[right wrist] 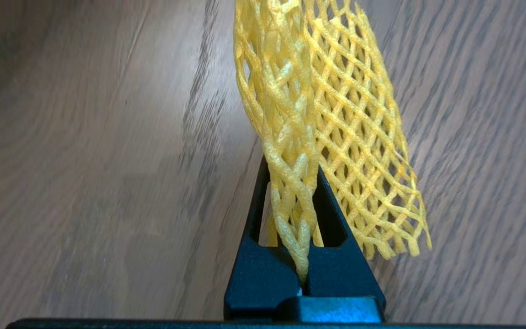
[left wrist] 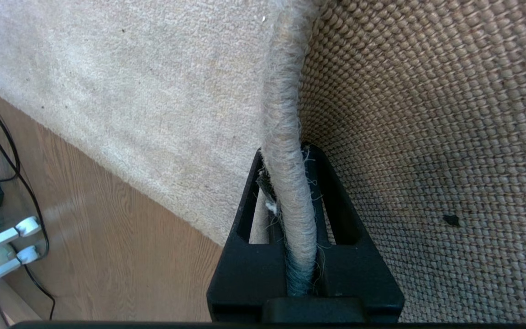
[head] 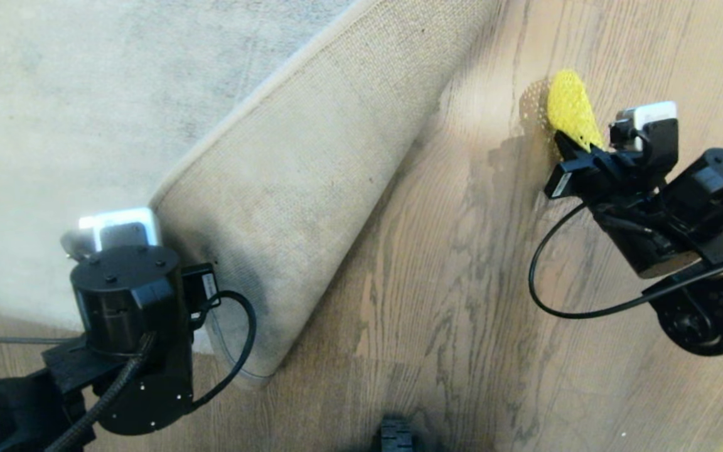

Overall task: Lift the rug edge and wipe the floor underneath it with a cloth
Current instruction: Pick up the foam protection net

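The left gripper [left wrist: 290, 201] is clamped on the rug edge [left wrist: 286, 137], holding the corner folded back so its beige woven backing [head: 299, 188] faces up just beyond the gripper. The right gripper [right wrist: 306, 214] pinches the yellow mesh cloth [right wrist: 336, 114], which stands up from the gripper above bare floor [head: 449, 301], well apart from the rug. The lift looks done; wiping comes next, calling for the cloth to be lowered onto the uncovered planks. No containers are in view.

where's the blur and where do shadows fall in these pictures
Right wrist view: the floor is streaked with motion blur, while the cloth stays sharp. Head view: a dotted mesh shadow lies on the floor beside the cloth, and shade darkens the boards along the lifted rug edge. Left wrist view: crisp.
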